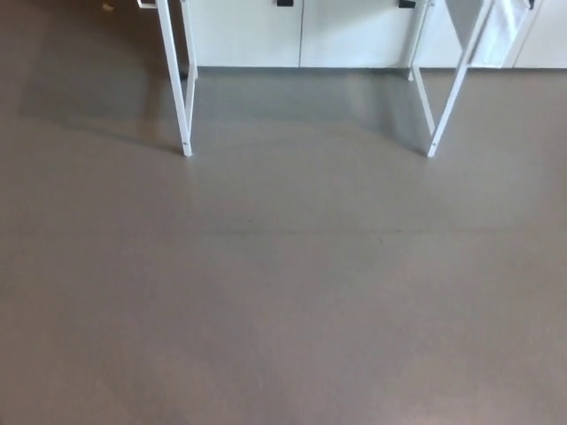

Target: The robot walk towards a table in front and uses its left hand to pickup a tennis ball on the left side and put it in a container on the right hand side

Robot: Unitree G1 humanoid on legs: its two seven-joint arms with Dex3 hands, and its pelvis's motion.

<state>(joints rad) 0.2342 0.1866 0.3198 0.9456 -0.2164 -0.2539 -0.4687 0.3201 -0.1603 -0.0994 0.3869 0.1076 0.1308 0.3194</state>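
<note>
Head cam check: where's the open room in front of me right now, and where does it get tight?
The grey floor is bare from the picture's bottom edge up to the left table leg and the right table leg, and between them. It tightens behind them, where white cabinets close the back. No tabletop or hand shows.

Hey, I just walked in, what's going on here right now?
Nothing is being handled at this moment. The head camera looks down at a bare grey-brown floor, with a table's white metal table legs standing ahead near the top of the picture and white cabinets behind them. The tabletop is out of frame. No part of the robot shows, and nothing to pick up is in sight.
</note>
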